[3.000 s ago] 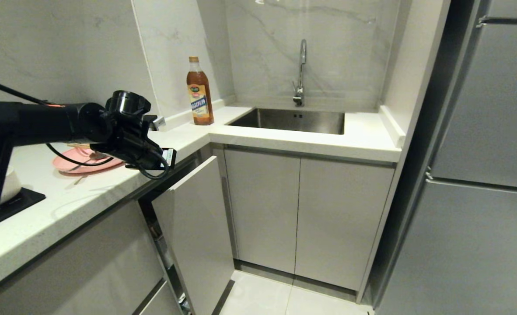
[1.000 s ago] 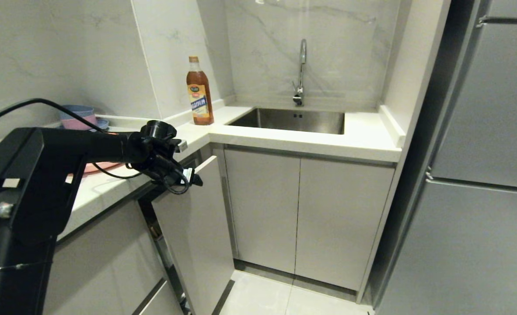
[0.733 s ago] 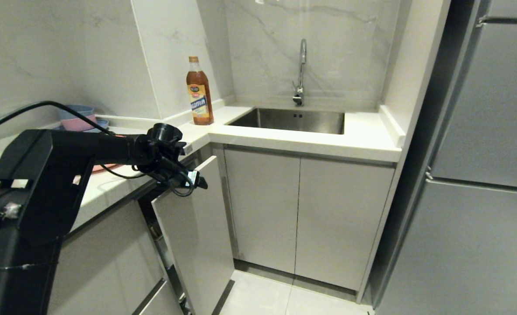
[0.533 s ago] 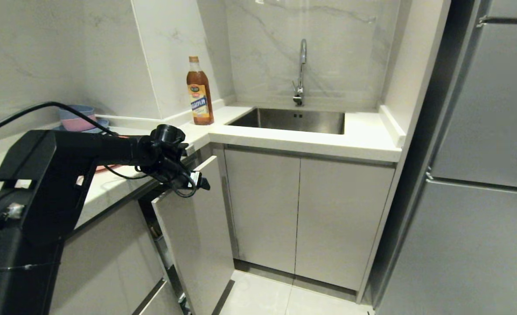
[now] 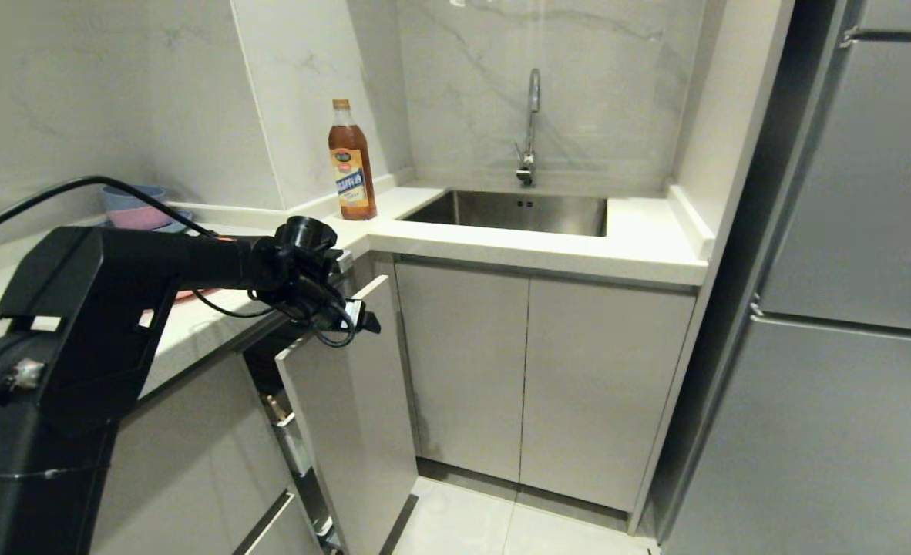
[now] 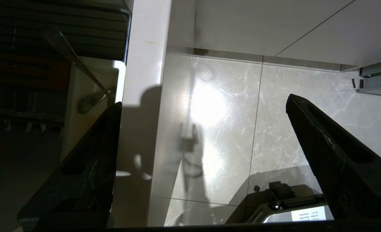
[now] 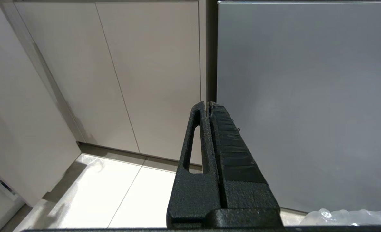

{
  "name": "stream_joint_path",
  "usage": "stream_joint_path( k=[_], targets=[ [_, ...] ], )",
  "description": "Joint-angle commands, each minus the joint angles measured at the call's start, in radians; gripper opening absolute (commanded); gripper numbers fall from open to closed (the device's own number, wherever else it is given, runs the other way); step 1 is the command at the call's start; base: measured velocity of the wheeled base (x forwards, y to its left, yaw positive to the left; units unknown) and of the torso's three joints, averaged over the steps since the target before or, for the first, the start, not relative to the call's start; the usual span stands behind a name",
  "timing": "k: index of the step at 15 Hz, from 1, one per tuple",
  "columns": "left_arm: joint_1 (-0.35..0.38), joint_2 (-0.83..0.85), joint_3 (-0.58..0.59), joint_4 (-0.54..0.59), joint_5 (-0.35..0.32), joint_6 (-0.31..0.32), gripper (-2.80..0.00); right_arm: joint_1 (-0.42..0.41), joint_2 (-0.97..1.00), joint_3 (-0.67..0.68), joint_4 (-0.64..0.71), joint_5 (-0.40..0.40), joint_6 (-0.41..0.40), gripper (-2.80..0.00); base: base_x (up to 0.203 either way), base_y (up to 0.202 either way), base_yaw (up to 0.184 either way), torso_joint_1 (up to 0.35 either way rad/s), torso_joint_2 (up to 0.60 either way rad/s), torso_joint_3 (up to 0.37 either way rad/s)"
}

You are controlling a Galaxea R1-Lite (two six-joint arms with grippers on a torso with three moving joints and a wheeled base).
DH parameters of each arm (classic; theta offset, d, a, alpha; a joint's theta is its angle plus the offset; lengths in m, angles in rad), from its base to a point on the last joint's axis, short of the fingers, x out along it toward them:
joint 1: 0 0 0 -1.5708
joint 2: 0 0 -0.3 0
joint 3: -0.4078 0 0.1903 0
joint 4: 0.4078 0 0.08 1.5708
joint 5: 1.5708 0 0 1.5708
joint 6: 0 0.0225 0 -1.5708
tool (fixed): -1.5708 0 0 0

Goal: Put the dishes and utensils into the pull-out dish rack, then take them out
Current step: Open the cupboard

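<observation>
Pale-grey rack panel (image 5: 347,401), lower left of centre in head view, stands partly out. Our left gripper (image 5: 363,317) hangs wide open astride its top edge, gripping nothing. Right gripper (image 7: 209,108) is closed, parked. We judge the panel stiff, smooth, slippery; best hooked behind the top edge. Spoon (image 6: 77,64) sits in the box inside.

The pull-out dish rack (image 5: 347,401) stands partly drawn out (pale-grey front panel upright), a slim metal spoon (image 6: 81,64) leaning inside.
</observation>
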Motion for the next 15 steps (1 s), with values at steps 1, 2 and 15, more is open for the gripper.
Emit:
stream_joint_path(
  k=[1,2,15],
  targets=[
    [-0.012,-0.009,-0.001,0.002,0.000,0.001,0.00,0.001,0.000,0.003,0.001,0.000,0.000,-2.80,0.000,0.000,0.000,0.000,0.00,0.000],
    [-0.018,-0.011,0.000,0.002,0.000,0.001,0.00,0.000,0.000,0.002,0.001,0.000,0.000,-2.80,0.000,0.000,0.000,0.000,0.00,0.000],
    [-0.107,-0.028,0.008,0.007,0.001,-0.033,0.00,0.000,0.000,0.002,0.001,0.000,0.000,-2.80,0.000,0.000,0.000,0.000,0.00,0.000]
  ],
)
